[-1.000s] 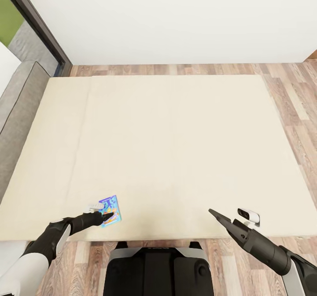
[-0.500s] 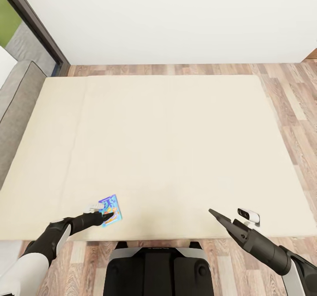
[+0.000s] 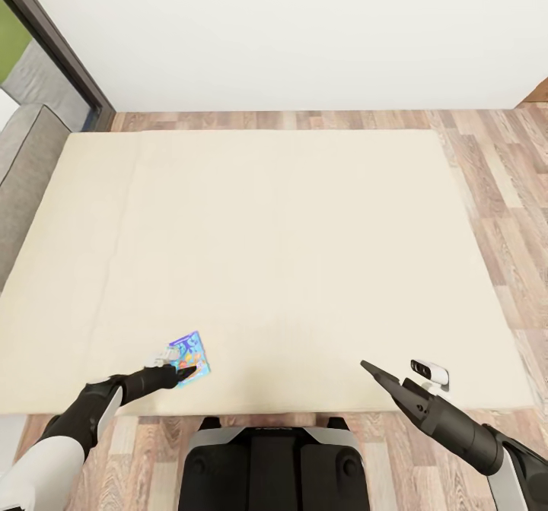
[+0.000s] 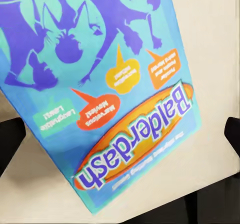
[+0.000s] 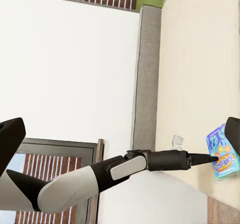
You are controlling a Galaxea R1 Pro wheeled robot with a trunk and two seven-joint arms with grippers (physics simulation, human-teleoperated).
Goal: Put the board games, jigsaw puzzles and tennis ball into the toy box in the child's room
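Observation:
One blue board game (image 3: pixel 189 351), lettered Balderdash (image 4: pixel 125 99), lies flat on the beige mattress of the bed (image 3: pixel 304 230) near its front edge. My left gripper (image 3: pixel 183 374) is open at the box's near end. In the left wrist view its fingertips (image 4: pixel 11 134) stand wide on either side of the box, one close to its edge. My right gripper (image 3: pixel 371 368) hovers open over the bed's front right part with nothing between its fingers. The right wrist view looks across the mattress at the blue box (image 5: pixel 220 151) and my left arm (image 5: pixel 150 161).
The bed's grey frame (image 3: pixel 23 169) rises at the left, beside a dark door frame (image 3: pixel 53 47). A white wall (image 3: pixel 304 32) stands beyond the bed. Wood floor (image 3: pixel 510 192) runs along the right side and far end. My base (image 3: pixel 274 465) stands at the bed's front edge.
The whole picture has slid left, so the camera moved. The blue box's near end now sits slightly farther from the bed's front edge. Both arms look unchanged.

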